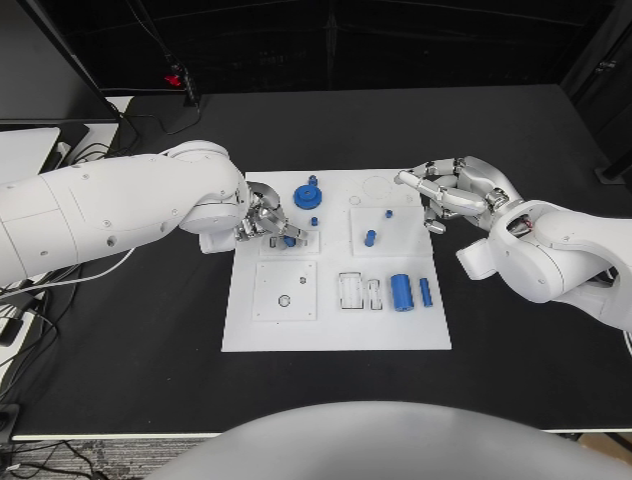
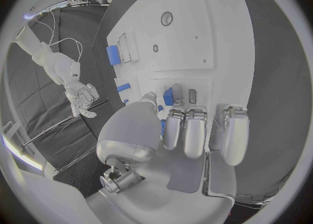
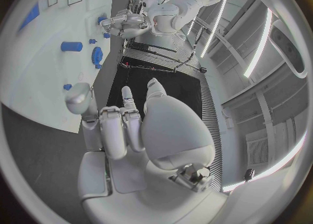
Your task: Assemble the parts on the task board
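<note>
Head view: the left hand (image 1: 266,224) sits over the task board's (image 1: 338,335) small insert behind the left square one, fingers apparently pinching a small blue part (image 1: 289,240), though the grip is partly hidden; the right hand (image 1: 453,192) hovers at the board's right edge, fingers curled on nothing; a tilted part could jam at its socket.

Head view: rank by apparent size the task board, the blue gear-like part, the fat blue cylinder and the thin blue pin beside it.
1. task board
2. fat blue cylinder
3. blue gear-like part
4. thin blue pin
</note>
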